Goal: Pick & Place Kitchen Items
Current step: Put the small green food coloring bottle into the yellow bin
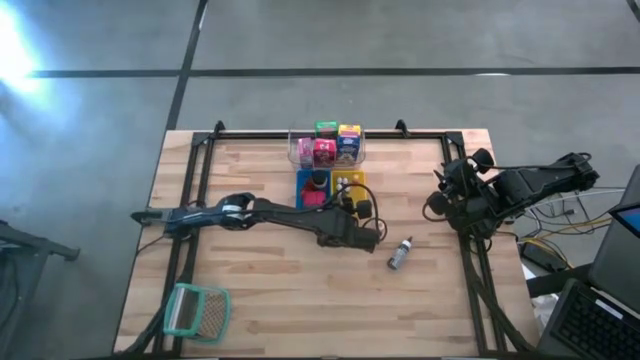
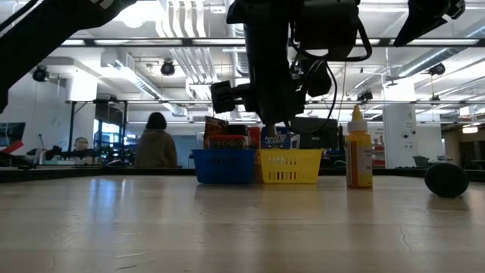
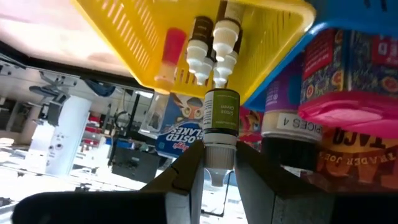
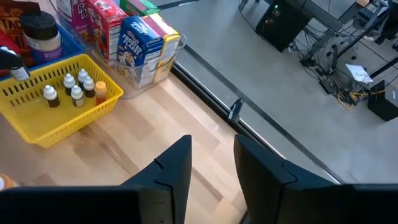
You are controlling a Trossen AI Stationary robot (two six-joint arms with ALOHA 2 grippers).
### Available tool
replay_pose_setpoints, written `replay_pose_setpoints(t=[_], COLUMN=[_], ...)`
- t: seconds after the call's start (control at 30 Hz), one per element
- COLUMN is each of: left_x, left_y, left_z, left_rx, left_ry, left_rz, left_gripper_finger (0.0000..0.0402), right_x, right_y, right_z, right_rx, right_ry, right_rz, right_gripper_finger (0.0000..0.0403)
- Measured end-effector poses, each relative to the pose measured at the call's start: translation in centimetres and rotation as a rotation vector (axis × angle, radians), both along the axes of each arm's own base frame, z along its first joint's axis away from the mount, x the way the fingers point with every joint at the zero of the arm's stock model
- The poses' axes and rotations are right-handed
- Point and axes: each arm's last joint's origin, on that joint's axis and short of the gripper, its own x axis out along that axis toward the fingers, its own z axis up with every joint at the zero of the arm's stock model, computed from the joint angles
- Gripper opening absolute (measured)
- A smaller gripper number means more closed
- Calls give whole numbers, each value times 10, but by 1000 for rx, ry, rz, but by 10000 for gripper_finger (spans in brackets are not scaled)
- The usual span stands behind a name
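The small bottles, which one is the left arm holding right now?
The green-labelled bottle, pinched at its cap between the left end effector fingers above the yellow tray. The other small bottles lie loose inside that tray.

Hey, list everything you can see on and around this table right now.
boxes: several, pink, green, blue, in clear tub at far edge
blue tray: one, before tub, holds jar and pink packet
yellow tray: one, beside blue tray, holds several small bottles
grey bottle: one, lying right of centre
yellow bottle: one, standing, right of trays
basket: one, teal-rimmed, near-left corner
people: two, room behind
left tool: shut on green-label bottle near yellow tray
right tool: open, empty, table's right edge
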Motion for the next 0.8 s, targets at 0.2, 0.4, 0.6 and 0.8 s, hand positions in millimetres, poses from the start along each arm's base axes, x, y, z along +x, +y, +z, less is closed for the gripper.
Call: replay_pose_setpoints(t=[0.2,0.4,0.6,0.8], left_x=[0,0,-2,-6], left_y=[0,2,3,3], left_z=[-1,-1,-13,-32], left_rx=[20,24,28,37], left_ry=[8,27,60,120], left_rz=[-3,-10,-8,-25], left_gripper_finger=[84,84,84,84], right_x=[1,2,2,4], right_y=[0,1,1,0], right_z=[0,1,1,3], right_rx=[6,14,-5,-47], right_ry=[-14,-35,-47,-85], right_rz=[-2,-4,-8,-20], right_gripper_finger=[107,87,78,91])
